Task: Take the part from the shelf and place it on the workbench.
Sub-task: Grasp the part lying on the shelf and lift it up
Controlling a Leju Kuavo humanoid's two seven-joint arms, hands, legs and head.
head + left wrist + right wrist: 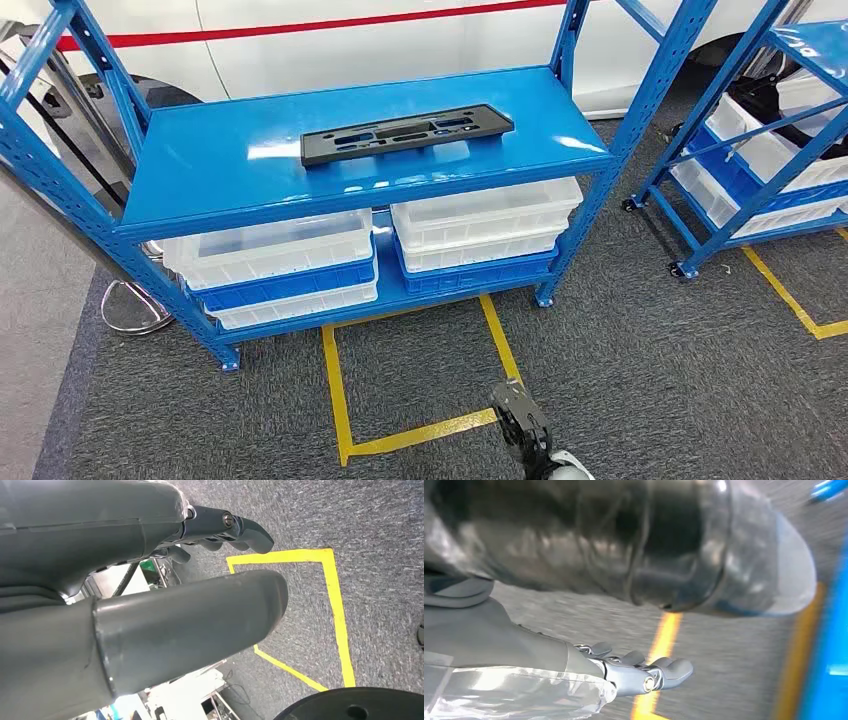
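The part (405, 133) is a long flat black plate with cut-outs, lying on the top board of the blue shelf (230, 165), right of its middle. Low over the grey carpet, well short of the shelf, hangs my right hand (520, 418). In the right wrist view that right hand (634, 555) holds nothing, its fingers (649, 672) stretched out apart from the thumb over a yellow line. My left hand (165, 630) also hangs above the carpet, with its fingers (245, 527) spread away from the thumb and nothing between them.
White bins (480, 220) and blue crates (285, 285) fill the shelf's lower level. A second blue shelf (770, 150) with white bins stands at the right. Yellow floor tape (335, 395) marks the carpet before the shelf. A white car (400, 40) is behind, a chrome base (130, 305) at left.
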